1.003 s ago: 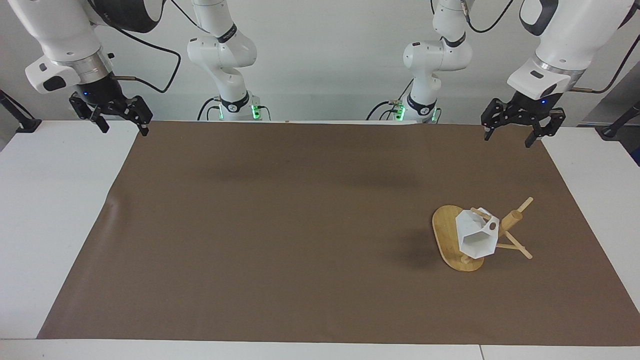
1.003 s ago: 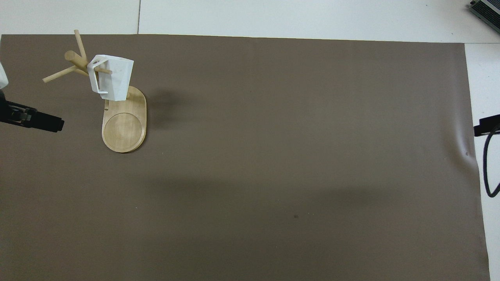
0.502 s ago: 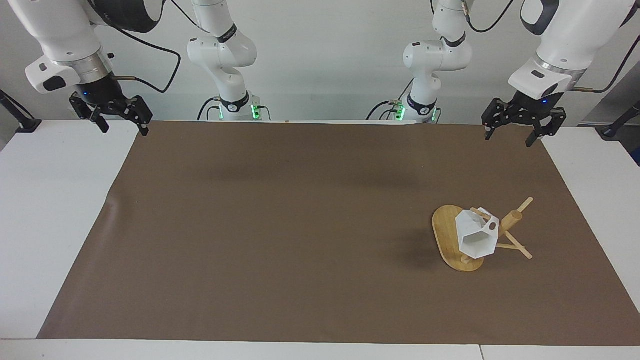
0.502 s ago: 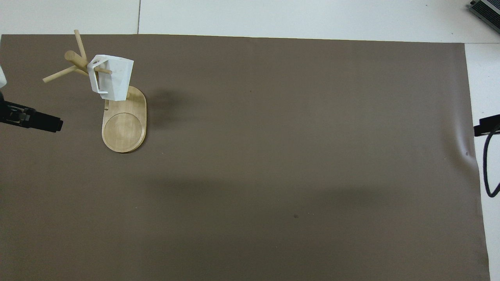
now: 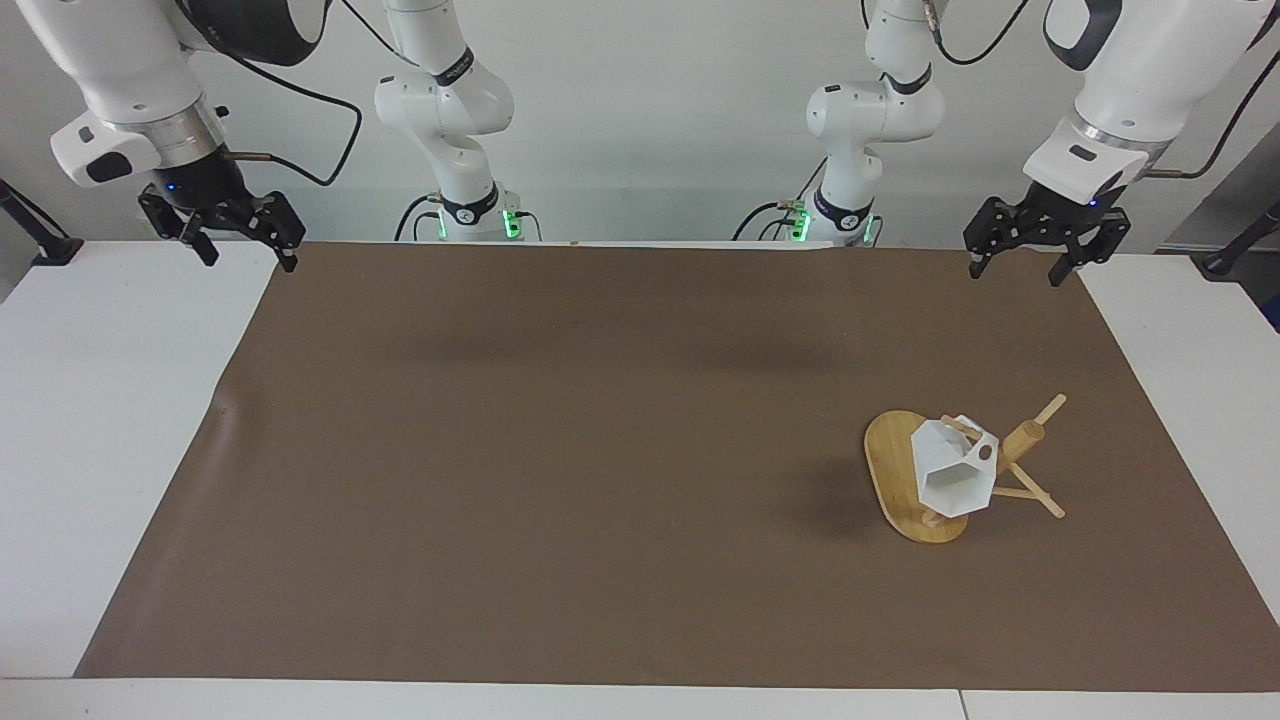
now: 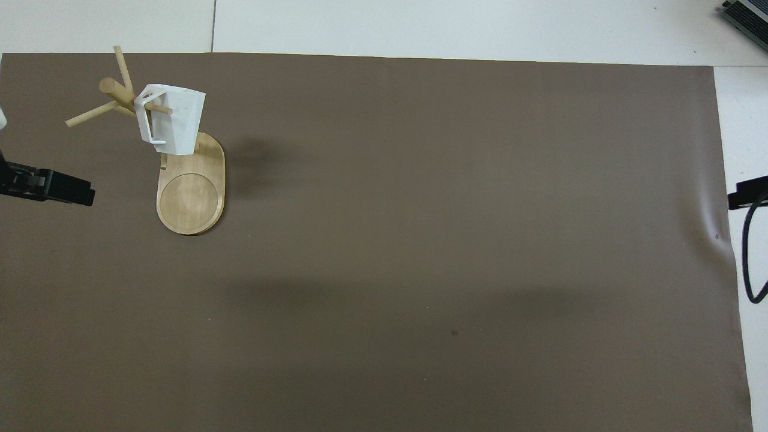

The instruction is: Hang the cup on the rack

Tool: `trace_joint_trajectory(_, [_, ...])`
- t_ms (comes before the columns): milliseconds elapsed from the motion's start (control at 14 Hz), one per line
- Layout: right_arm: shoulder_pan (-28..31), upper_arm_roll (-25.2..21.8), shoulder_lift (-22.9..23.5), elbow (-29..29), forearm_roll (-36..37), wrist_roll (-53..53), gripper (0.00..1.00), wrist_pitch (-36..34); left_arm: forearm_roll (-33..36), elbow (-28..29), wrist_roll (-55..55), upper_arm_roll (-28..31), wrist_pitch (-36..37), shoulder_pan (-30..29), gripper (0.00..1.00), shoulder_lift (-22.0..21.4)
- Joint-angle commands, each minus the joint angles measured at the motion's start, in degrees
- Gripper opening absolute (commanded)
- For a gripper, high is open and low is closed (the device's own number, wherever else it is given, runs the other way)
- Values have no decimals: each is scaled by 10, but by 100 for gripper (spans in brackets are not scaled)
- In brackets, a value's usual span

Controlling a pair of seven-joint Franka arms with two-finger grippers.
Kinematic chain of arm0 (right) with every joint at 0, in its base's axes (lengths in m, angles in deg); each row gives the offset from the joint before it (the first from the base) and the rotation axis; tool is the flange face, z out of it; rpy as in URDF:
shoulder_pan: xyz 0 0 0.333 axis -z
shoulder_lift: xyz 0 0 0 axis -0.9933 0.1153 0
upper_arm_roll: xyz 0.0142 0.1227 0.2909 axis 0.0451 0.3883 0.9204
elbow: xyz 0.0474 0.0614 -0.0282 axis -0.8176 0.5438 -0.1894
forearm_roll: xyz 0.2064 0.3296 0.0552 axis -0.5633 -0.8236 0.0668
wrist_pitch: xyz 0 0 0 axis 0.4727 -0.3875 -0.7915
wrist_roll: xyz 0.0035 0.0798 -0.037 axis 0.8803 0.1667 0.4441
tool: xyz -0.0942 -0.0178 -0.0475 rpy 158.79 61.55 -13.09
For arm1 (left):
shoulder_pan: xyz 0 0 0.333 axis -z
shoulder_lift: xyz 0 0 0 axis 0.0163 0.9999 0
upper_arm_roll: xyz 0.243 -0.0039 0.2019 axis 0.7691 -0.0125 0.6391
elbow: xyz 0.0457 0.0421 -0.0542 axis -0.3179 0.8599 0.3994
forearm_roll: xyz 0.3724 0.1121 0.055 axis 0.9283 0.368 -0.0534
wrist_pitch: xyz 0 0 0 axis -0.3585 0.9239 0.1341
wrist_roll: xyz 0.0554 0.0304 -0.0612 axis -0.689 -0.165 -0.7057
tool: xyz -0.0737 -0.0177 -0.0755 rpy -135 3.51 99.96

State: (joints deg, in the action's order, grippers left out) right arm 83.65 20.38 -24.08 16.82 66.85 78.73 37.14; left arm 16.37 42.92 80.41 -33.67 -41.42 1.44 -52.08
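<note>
Cup (image 5: 955,478): plain matte white, no pattern. Rack (image 5: 900,480): light bamboo tan, faint grain, ring mark on base. Mat (image 5: 600,450): flat dull brown, unpatterned. Surface (image 5: 100,400): white. Left gripper (image 5: 1022,268) and right gripper (image 5: 246,256): black fingers, white arm shells, blue lights. Arm bases: green lights.

A faceted matte white cup (image 6: 174,117) hangs by its handle on a peg of the light bamboo rack (image 6: 191,193), which stands on brown paper (image 6: 420,240) toward the left arm's end.
</note>
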Motion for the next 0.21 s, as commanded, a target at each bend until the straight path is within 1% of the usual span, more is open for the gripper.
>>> trace_joint_trajectory(0, [2,2,-3,2,1,-1,100,-1,4,2,-9,-4,16,-8,100,-9])
trace_joint_trajectory(143, [2,2,-3,2,1,-1,100,-1,5,2,-9,-4,16,-7,100,-10])
